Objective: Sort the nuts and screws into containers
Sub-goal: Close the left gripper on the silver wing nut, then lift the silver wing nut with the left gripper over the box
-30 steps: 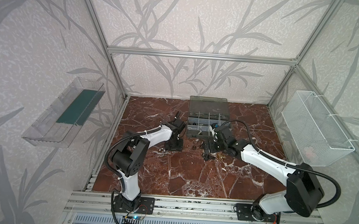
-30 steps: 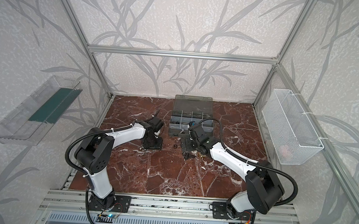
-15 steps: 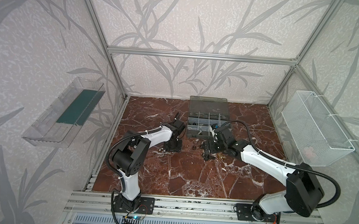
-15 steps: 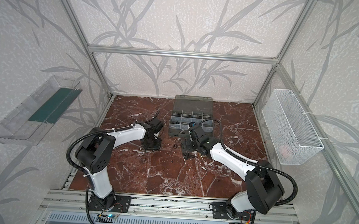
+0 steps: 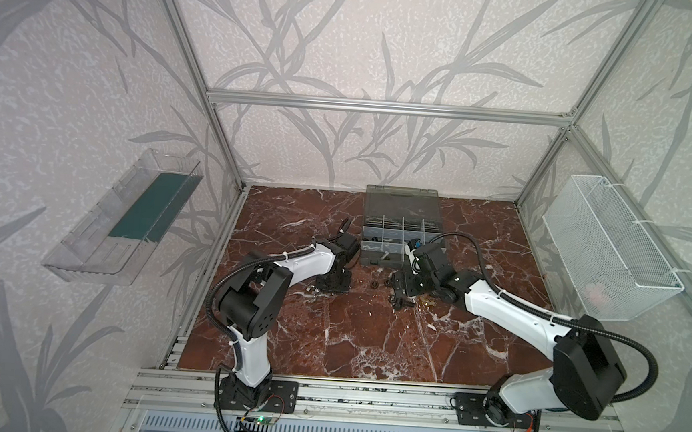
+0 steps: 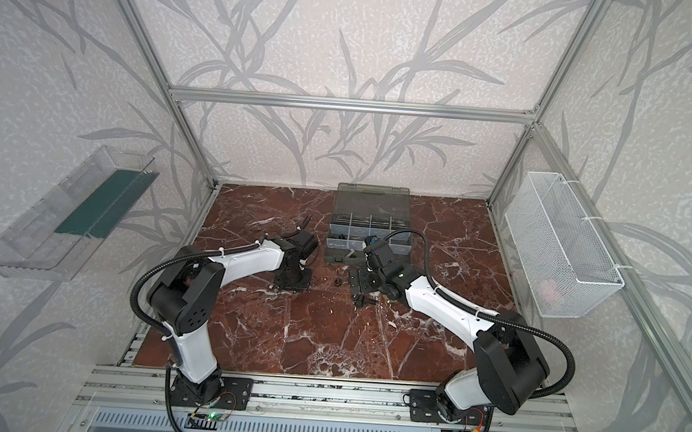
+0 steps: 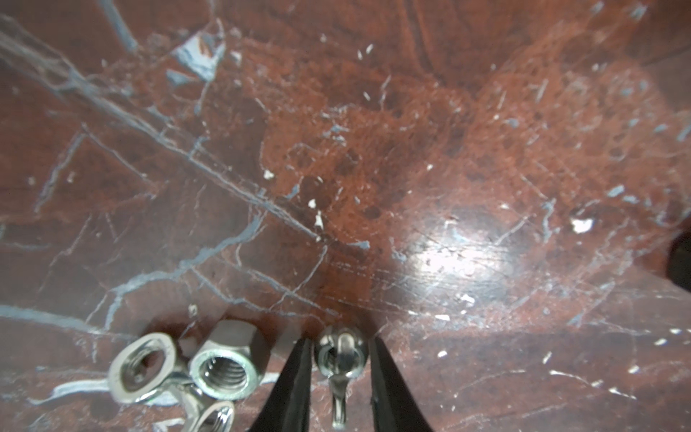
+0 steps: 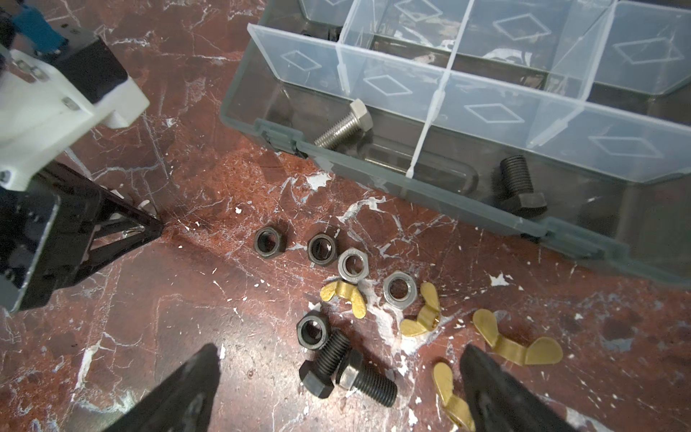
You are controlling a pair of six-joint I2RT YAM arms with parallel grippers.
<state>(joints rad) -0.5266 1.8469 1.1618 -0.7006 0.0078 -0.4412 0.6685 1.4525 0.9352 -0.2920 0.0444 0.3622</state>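
One silver wing nut (image 7: 338,361) sits squarely between the fingertips of the left gripper (image 7: 340,344), which is down at the marble tabletop (image 7: 374,149). The nut's wings run along the gap, in line with the fingers, so the jaws would bear across its narrow threaded barrel rather than its wide span. The jaws stand drawn in close on both flanks, but it cannot be told whether they press the metal. Just outside one finger, two silver hex nuts (image 7: 224,374) and a silver wing nut lie touching in a clump, clear of the gap. Well apart, the right gripper (image 8: 340,351) hangs spread wide and empty over its own heap. Two black screws (image 8: 351,376) lie between its fingers, loose nuts (image 8: 353,265) lie just ahead, and brass wing nuts (image 8: 518,342) lie by one finger. Beyond that heap stand the containers (image 8: 411,175), open, with a silver screw (image 8: 342,125) and a black bolt (image 8: 518,183) in the nearest row. By judgement the left arm owns this pick, with its carry running ahead and across toward the right arm's side
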